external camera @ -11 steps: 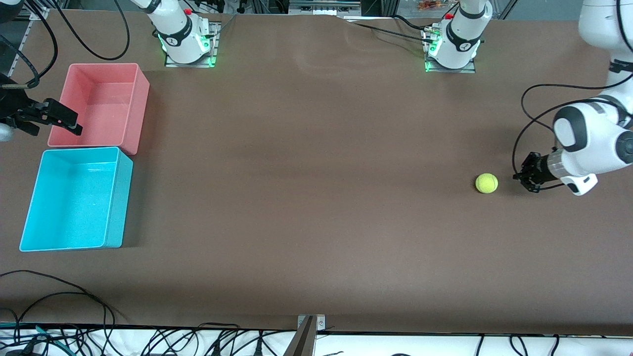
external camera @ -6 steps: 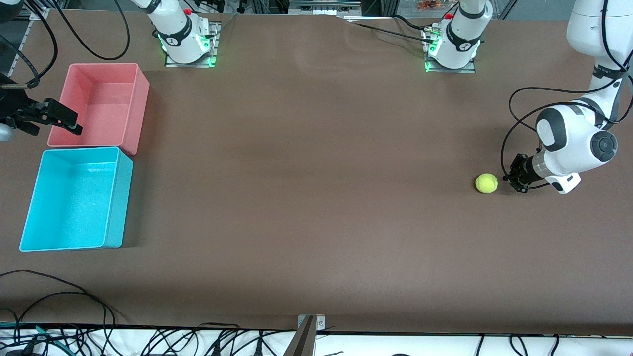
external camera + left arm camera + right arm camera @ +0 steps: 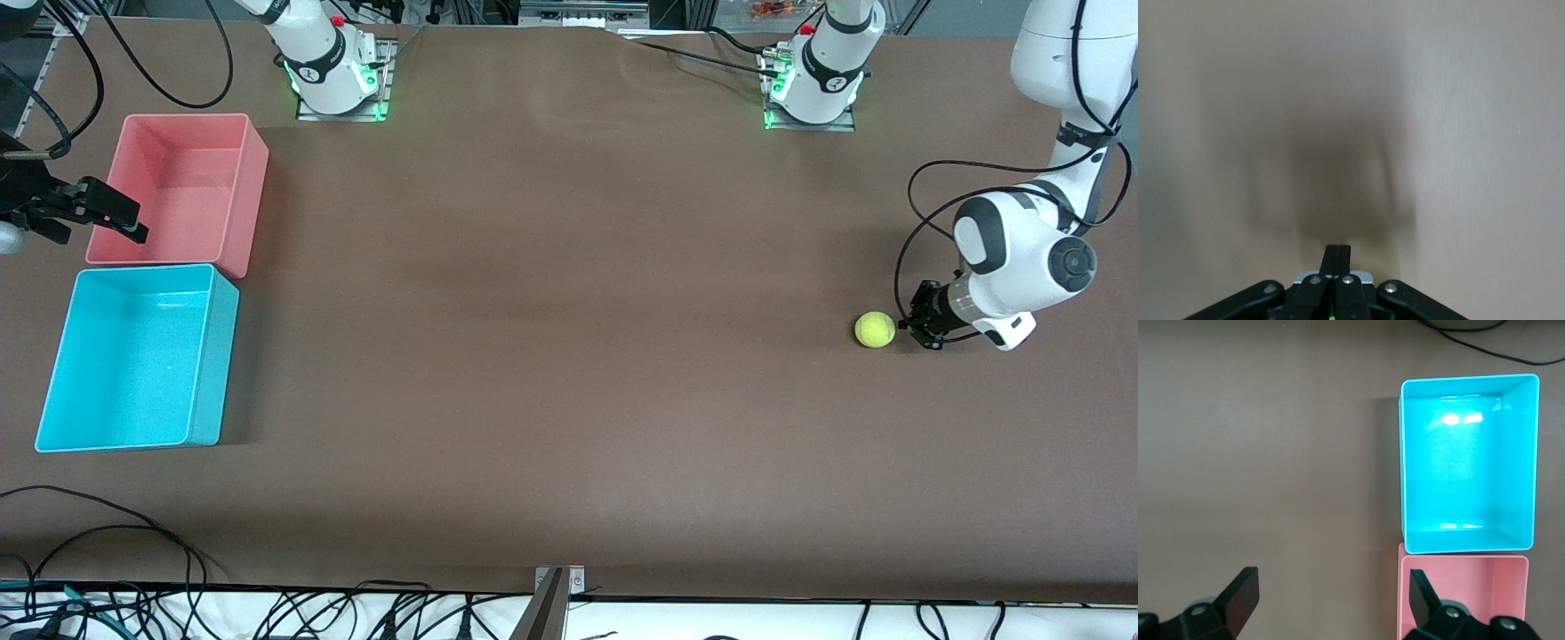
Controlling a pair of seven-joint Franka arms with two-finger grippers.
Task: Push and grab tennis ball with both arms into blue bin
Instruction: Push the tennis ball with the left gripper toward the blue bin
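The yellow-green tennis ball (image 3: 875,329) rests on the brown table toward the left arm's end. My left gripper (image 3: 914,324) is shut and low beside the ball, on the side away from the bins; I cannot tell if it touches. In the left wrist view its fingers (image 3: 1337,252) are pressed together with nothing between them. The blue bin (image 3: 133,364) stands empty at the right arm's end. My right gripper (image 3: 111,213) waits open over the pink bin's outer edge. The right wrist view shows the right gripper (image 3: 1331,590) open at the pink bin's edge.
A pink bin (image 3: 178,191) stands against the blue bin, farther from the front camera; it also shows as the pink bin (image 3: 1471,600) in the right wrist view. Black cables (image 3: 107,533) lie along the table's front edge. Both arm bases (image 3: 333,80) stand at the back edge.
The left arm has swung in toward the ball, bringing its shut gripper from a short gap to right beside it. The ball and the right arm have not moved.
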